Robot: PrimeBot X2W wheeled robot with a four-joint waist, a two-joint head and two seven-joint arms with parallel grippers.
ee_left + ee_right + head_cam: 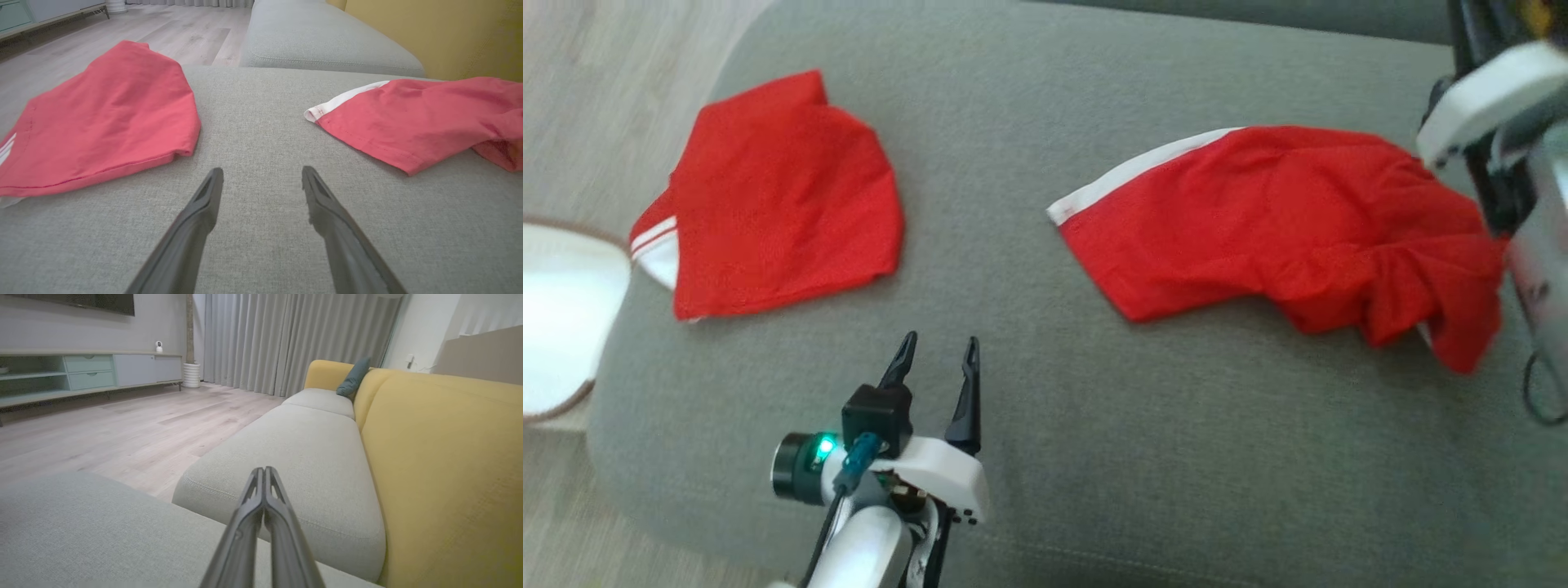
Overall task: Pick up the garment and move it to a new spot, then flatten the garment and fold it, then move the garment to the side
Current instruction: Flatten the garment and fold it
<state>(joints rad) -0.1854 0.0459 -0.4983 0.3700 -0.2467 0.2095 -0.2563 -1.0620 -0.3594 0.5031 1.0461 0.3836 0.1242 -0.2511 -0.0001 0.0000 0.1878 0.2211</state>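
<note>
Colours on the sofa: red, grey, yellow.
Left garment (784, 196): red, white side stripes. Right garment (1282, 229): red, white hem band. Seat cushion (1045, 425): grey weave. Sofa back (441, 477): mustard yellow. Throw pillow (353, 377): teal. Floor (122, 433): pale wood grain. Curtains (286, 339): grey.

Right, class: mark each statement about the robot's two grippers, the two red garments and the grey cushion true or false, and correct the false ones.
1. The left gripper has its fingers spread with nothing between them. True.
2. The right gripper is wide open. False: its fingers are pressed together.
3. The folded red fabric garment with white stripes and the crumpled red fabric garment with a white band both rest on the grey woven fabric cushion. True.
4. The two garments overlap. False: bare grey cushion separates them.
</note>
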